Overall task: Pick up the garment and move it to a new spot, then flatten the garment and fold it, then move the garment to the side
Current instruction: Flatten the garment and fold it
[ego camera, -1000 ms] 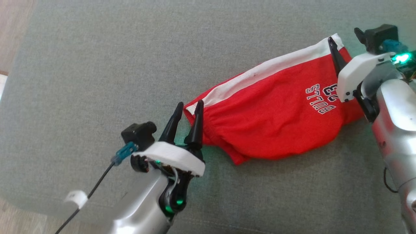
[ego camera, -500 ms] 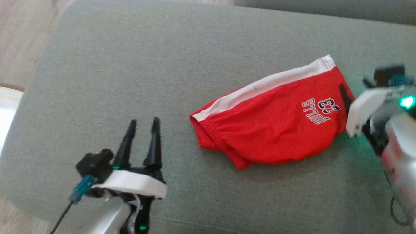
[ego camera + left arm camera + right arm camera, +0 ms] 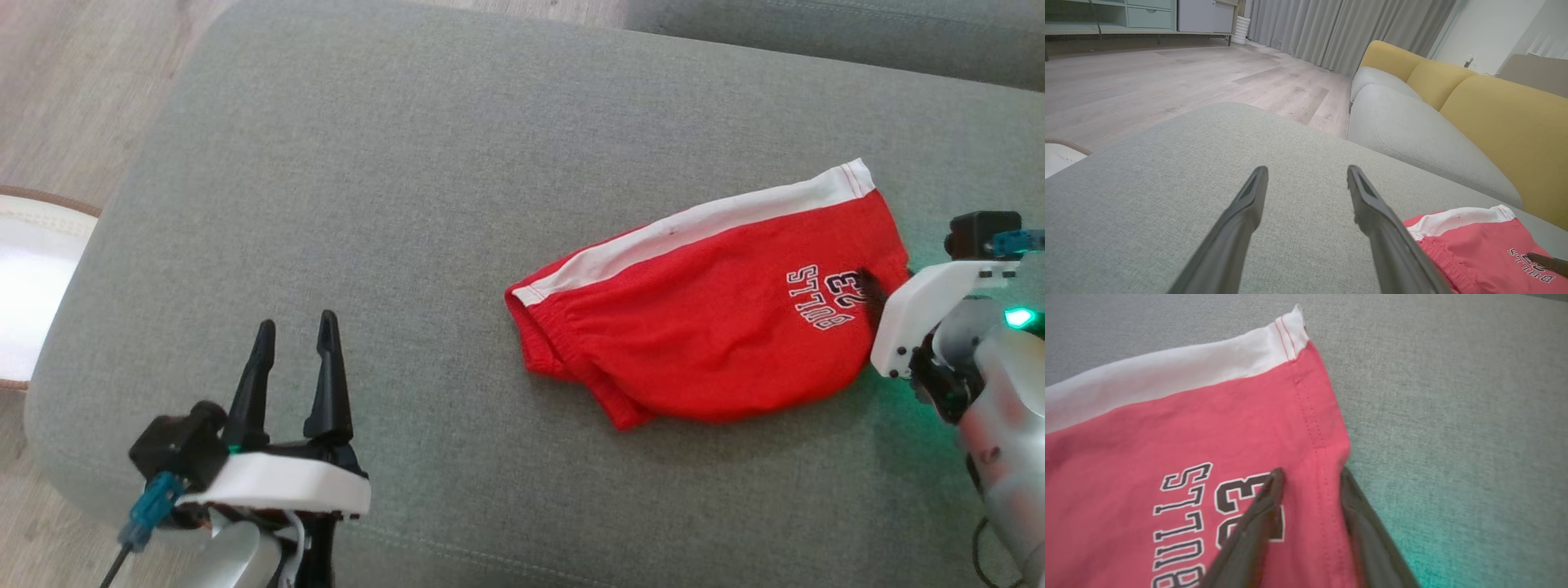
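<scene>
left gripper [image 3: 295, 320]: spread, empty, drawn back from the shorts [image 3: 694, 343], now well apart | right gripper [image 3: 1311, 472]: parted astride the red hem [image 3: 1318, 428], shifted down from the white stripe [image 3: 1167, 375]

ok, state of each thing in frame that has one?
red Bulls shorts: lying on the grey cushion, not lifted, waistband end gathered.
left gripper: jaws open, empty, over bare cushion, apart from the shorts.
right gripper: jaws open astride the shorts' hem by the 23, not yet clamped.
</scene>
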Robot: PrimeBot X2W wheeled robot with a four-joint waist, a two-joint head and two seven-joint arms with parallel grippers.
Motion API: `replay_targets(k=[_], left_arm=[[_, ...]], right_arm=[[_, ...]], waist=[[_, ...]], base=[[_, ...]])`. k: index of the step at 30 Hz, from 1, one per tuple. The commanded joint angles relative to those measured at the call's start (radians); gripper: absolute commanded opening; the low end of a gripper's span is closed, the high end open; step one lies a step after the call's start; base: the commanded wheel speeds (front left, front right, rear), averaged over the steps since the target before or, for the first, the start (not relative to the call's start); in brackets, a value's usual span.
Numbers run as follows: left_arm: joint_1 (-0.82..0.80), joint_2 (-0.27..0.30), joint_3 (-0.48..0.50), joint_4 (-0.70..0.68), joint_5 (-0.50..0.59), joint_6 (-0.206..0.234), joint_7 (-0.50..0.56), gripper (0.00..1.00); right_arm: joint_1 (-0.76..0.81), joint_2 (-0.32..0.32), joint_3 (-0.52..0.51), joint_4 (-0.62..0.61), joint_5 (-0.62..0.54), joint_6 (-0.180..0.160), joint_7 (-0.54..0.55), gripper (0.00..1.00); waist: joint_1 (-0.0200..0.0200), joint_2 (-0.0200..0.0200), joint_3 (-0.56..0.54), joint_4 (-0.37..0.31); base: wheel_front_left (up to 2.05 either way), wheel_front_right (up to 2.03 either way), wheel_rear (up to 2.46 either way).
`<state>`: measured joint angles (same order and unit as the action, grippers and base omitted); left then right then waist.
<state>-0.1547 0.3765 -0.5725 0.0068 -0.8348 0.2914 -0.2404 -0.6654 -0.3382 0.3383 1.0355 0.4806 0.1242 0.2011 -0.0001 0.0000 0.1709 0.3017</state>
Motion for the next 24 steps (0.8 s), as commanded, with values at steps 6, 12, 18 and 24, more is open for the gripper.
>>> replay_targets(k=[6, 12, 18, 24], left_arm=[[-0.009, 0.038, 0.058, -0.044, 0.011, 0.014, -0.015, 1.0], [-0.007, 0.042, 0.05, -0.046, 0.019, 0.012, -0.013, 1.0], [0.016, 0.036, 0.04, -0.034, 0.018, 0.013, -0.011, 1.0], [0.038, 0.032, 0.042, -0.031, 0.015, 0.014, -0.013, 1.0]], right_arm=[[0.026, 0.005, 0.024, -0.01, -0.003, 0.007, -0.018, 0.0], [0.022, 0.032, -0.003, -0.006, -0.028, 0.007, -0.119, 0.0], [0.081, 0.089, -0.077, -0.01, -0.046, 0.007, -0.231, 0.0], [0.178, 0.16, -0.164, -0.054, -0.071, 0.007, -0.314, 0.0]], waist=[[0.0001, 0.0, -0.01, -0.013], [0.0001, 0.0, -0.048, -0.066], [0.0001, 0.0, -0.111, -0.18], [0.0001, 0.0, -0.14, -0.28]], base=[[0.0, 0.0, 0.0], [0.0, 0.0, 0.0], [0.0, 0.0, 0.0], [0.0, 0.0, 0.0]])
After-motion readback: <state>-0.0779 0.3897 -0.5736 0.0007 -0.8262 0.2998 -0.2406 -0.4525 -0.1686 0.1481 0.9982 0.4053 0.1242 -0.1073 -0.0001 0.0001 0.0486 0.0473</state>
